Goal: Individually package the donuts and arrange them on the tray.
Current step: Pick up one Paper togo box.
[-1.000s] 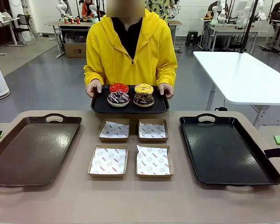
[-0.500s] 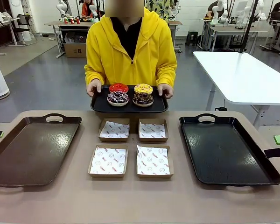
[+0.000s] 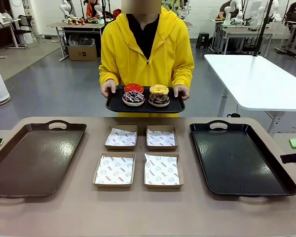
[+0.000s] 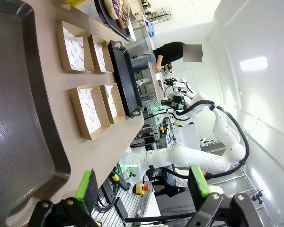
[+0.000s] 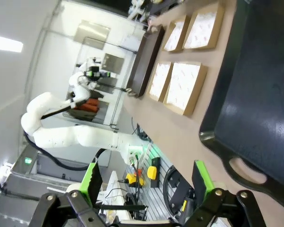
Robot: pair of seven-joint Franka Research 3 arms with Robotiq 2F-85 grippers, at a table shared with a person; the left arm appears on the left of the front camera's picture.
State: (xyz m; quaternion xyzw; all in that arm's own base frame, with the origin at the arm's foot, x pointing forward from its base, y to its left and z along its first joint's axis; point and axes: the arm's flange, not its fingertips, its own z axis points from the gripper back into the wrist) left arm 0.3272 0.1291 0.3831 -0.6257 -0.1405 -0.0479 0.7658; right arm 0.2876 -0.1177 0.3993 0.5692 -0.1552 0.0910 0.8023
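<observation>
Nearest, in the left wrist view: left gripper (image 4: 143, 189), jaws spread wide, nothing between the green pads, close to a handle end of the brown tray (image 4: 19, 118). In the right wrist view: right gripper (image 5: 146, 182), likewise wide and empty, close to a handle end of the black tray (image 5: 255, 94).

On the surface (image 3: 187, 207), seen from the front: brown tray lying at the left, black tray at the right. Between them, four open cardboard boxes in a two-by-two block, each lined with printed white paper: near left box (image 3: 114, 171), near right box (image 3: 162, 170), far left box (image 3: 121, 138), far right box (image 3: 162, 138).

Beyond the far edge: a person in a yellow hoodie, holding a small tray (image 3: 145, 109) clear of the surface, one hand (image 3: 108, 88) on its picture-left end, the other hand (image 3: 181, 92) on its right end. All four donuts on that small tray, packed close in a square: dark donut (image 3: 133, 98) front left, second dark donut (image 3: 159, 99) front right, red donut (image 3: 133, 88) back left, yellow donut (image 3: 159, 89) back right. Toppings on the dark pair too small to tell apart.
</observation>
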